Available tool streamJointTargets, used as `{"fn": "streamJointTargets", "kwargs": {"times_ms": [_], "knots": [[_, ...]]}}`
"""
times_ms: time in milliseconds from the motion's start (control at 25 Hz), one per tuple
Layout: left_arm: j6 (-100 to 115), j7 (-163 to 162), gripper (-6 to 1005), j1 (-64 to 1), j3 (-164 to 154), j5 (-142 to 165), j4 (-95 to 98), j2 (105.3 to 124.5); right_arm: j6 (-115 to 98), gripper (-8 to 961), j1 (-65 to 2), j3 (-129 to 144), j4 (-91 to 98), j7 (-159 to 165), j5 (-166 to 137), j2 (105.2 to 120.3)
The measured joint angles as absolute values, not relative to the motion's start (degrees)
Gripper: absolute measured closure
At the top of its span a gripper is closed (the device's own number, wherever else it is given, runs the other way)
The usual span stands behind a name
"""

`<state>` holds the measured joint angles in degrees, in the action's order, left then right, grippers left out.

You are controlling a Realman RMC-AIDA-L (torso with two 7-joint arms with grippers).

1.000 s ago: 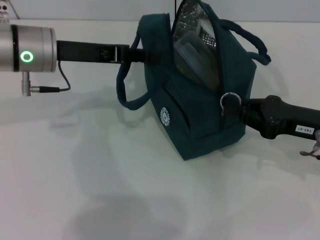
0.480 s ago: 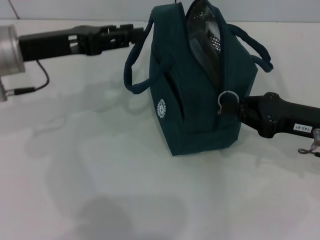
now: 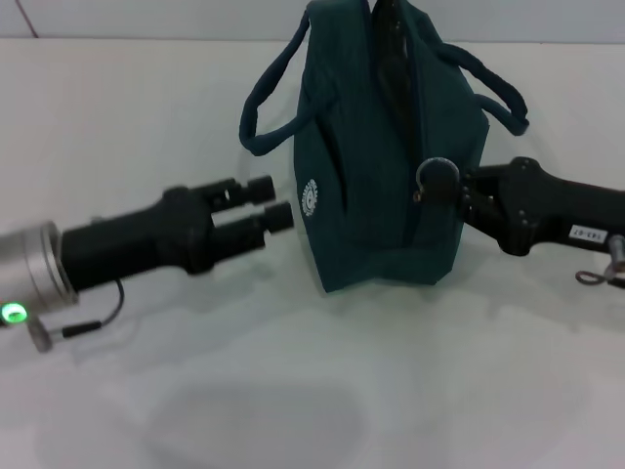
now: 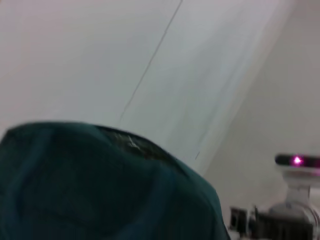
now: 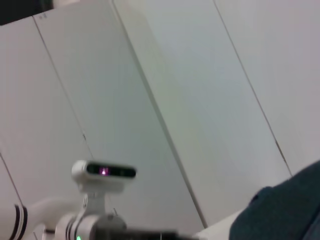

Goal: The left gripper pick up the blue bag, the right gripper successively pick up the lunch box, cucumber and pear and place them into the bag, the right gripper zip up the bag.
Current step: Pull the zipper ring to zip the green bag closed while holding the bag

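Two grippers (left (image 3: pixel 266 204), right (image 3: pixel 441 183)) beside blue bag (image 3: pixel 376 186)

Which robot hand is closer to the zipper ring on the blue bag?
The right gripper. It sits right at the zipper ring on the blue bag's side. The left gripper is off the opposite side, near the white logo.

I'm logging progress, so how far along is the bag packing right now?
Packing looks done: no food lies on the table, though the blue bag hides its contents. In hand: the right gripper at the zipper, opening still unzipped. The left gripper sits beside the bag, not holding it. Left: zipping.
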<state>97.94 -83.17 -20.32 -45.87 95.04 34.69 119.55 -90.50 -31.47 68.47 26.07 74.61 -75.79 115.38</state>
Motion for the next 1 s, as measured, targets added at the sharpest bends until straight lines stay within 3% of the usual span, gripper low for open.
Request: {"fn": "streamJointTargets", "kwargs": {"times_ms": [320,560,1000], "knots": [[93.4,-65.7,443,-21.3,-45.5,92.6,21.7,120.12,-91.0,945,-35.3,68.8,26.3,73.3,-74.1,115.47],[87.3,-59.7,445,-25.6,-45.7,91.0,13.8,120.41,-90.9,945,-37.3,68.8,26.4,73.2,-74.1,115.82],[84.0,-57.9,449,-28.5,-45.8,89.1,9.9,120.65,-89.8,944,-37.4,68.5,26.4,71.7,-73.7,115.8]]}}
